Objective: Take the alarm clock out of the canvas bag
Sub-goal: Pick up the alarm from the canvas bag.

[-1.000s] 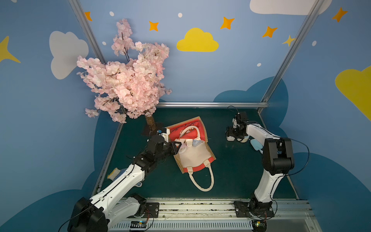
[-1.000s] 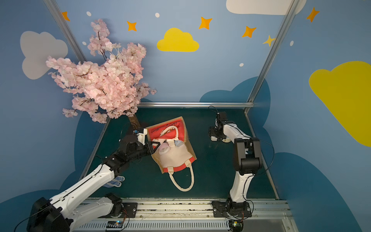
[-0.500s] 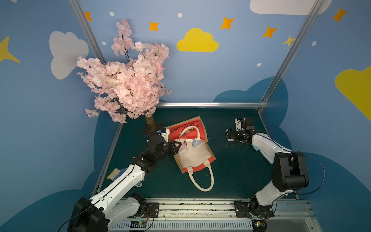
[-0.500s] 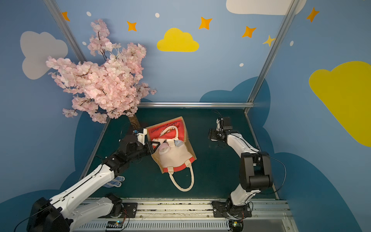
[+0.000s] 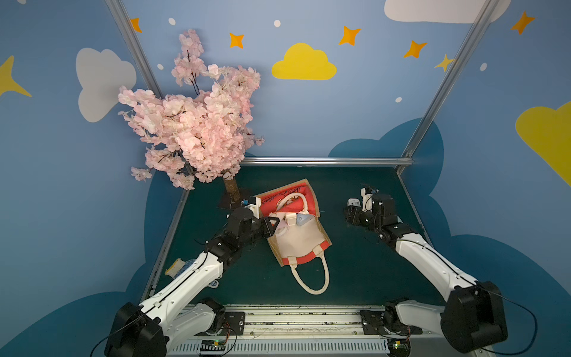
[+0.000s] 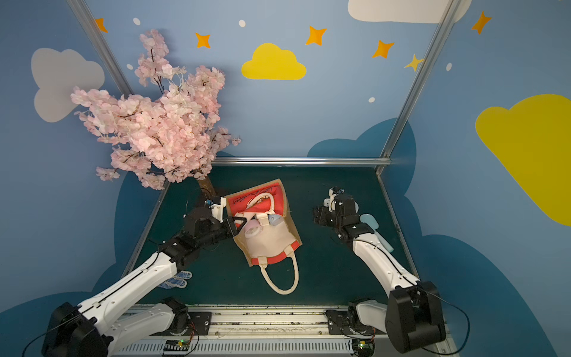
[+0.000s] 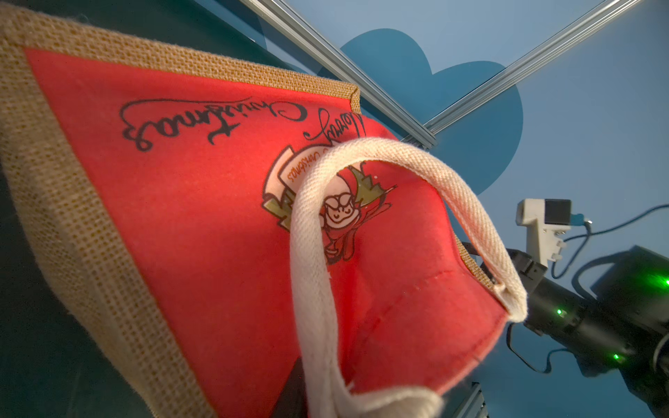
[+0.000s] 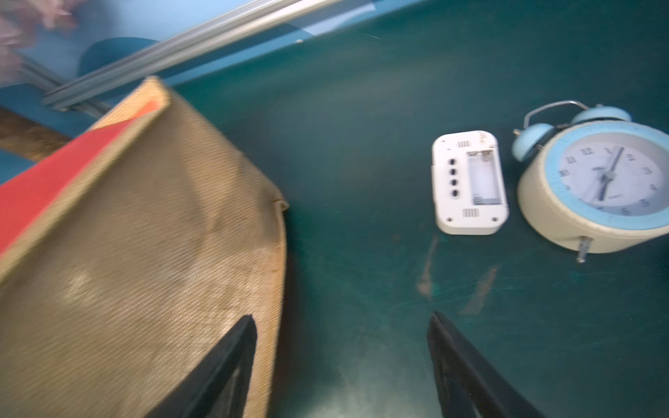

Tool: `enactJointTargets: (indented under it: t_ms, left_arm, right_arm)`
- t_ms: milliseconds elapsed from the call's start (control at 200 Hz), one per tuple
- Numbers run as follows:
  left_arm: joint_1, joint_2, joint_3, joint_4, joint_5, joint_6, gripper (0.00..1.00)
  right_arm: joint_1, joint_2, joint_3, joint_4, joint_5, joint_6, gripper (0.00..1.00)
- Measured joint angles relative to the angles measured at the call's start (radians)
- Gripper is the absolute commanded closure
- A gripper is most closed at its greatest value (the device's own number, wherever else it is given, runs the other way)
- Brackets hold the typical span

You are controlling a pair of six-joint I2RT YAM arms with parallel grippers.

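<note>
The canvas bag (image 5: pixel 298 244) lies on the green mat (image 5: pixel 355 278), its coarse jute rim pinched in the narrow left gripper (image 5: pixel 274 223). The right gripper (image 8: pixel 342 362) gapes empty. The round cream alarm clock (image 8: pixel 597 188) (blue rim, twin bells) rests outside, just beside a flat white plastic box (image 8: pixel 470 182).

Blue walls (image 5: pixel 355 117) carry yellow clouds (image 5: pixel 303 63) and orange stars (image 5: pixel 349 35). A pink blossom tree (image 5: pixel 197 129) stands at the green worktop's (image 5: pixel 355 272) far-left corner.
</note>
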Motion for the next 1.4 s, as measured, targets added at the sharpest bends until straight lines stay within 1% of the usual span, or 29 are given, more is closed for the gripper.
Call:
enactJointTargets:
  t_ms: [295,496,606,806,926,1066,1251,1352,1397]
  left_arm:
    - [0.000,0.019,0.009,0.009,0.001,-0.006,0.79]
    - [0.000,0.052,0.047,0.008,0.000,-0.010,0.79]
    - [0.000,0.075,0.076,0.002,0.000,-0.011,0.79]
    - [0.000,0.095,0.098,0.002,0.003,-0.018,0.79]
    - [0.000,0.097,0.098,0.001,0.005,-0.021,0.79]
    - [0.000,0.103,0.100,0.002,0.011,-0.023,0.79]
    - [0.000,0.108,0.103,0.002,0.017,-0.024,0.79]
    - [0.000,0.108,0.104,0.002,0.017,-0.024,0.79]
    - [0.000,0.108,0.104,0.002,0.018,-0.024,0.79]
  right_arm:
    - [0.150,-0.237,-0.147,-0.014,0.159,0.084,0.30]
    - [0.313,-0.371,-0.237,-0.017,0.286,0.128,0.32]
    - [0.410,-0.401,-0.266,-0.017,0.355,0.139,0.32]
    - [0.595,-0.379,-0.267,-0.007,0.469,0.144,0.37]
    - [0.706,-0.355,-0.267,0.021,0.544,0.140,0.38]
    - [0.785,-0.293,-0.258,0.060,0.595,0.139,0.38]
    - [0.902,-0.140,-0.211,0.131,0.671,0.119,0.38]
    - [0.932,-0.077,-0.190,0.182,0.678,0.112,0.38]
    - [0.932,-0.051,-0.179,0.200,0.679,0.113,0.36]
